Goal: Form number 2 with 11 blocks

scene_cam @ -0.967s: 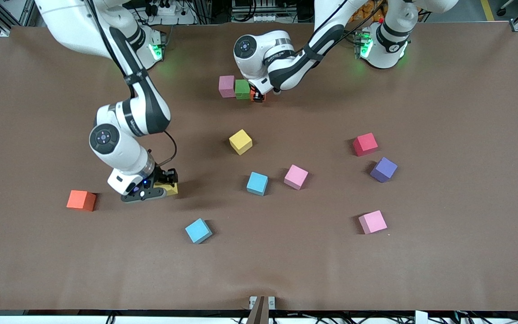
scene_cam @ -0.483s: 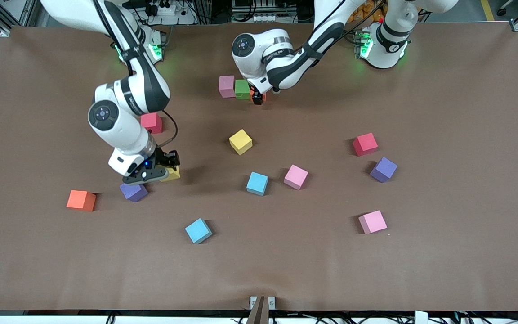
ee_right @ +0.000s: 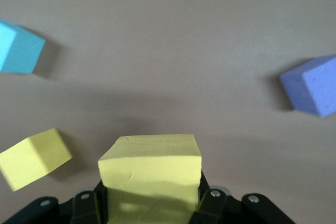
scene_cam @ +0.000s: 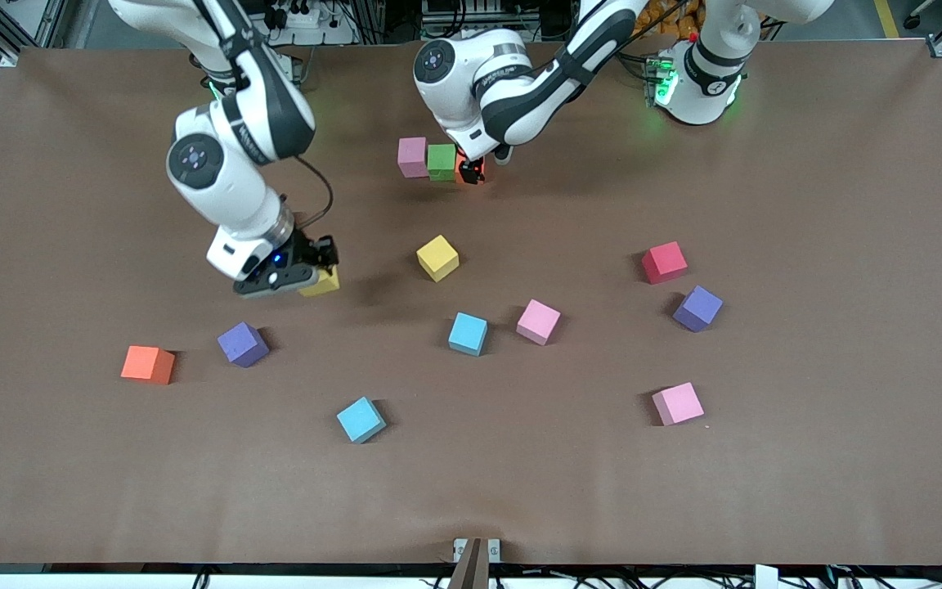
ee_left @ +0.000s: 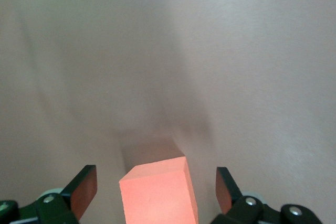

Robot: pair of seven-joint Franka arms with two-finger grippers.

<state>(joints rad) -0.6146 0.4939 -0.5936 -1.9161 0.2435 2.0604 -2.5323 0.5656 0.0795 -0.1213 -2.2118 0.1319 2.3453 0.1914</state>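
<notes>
My left gripper (scene_cam: 472,172) has just let go: its fingers (ee_left: 84,190) now stand wide apart on either side of the orange block (ee_left: 159,192), which sits on the table touching the green block (scene_cam: 441,161), itself touching the pink block (scene_cam: 412,156), so the top row of the number 2 (scene_cam: 438,160) looks laid and eleven other blocks remain. Meanwhile my right gripper (scene_cam: 307,274) has lifted clear of the table with a yellow block (ee_right: 151,171) clamped between its closed fingers and has travelled toward that row. Loose around it lie a second yellow block (scene_cam: 437,258), two light blue blocks (scene_cam: 468,334), purple blocks (scene_cam: 243,343) and another orange block (scene_cam: 148,364). I judge the left arm, low over the row, may crowd the next placement.
</notes>
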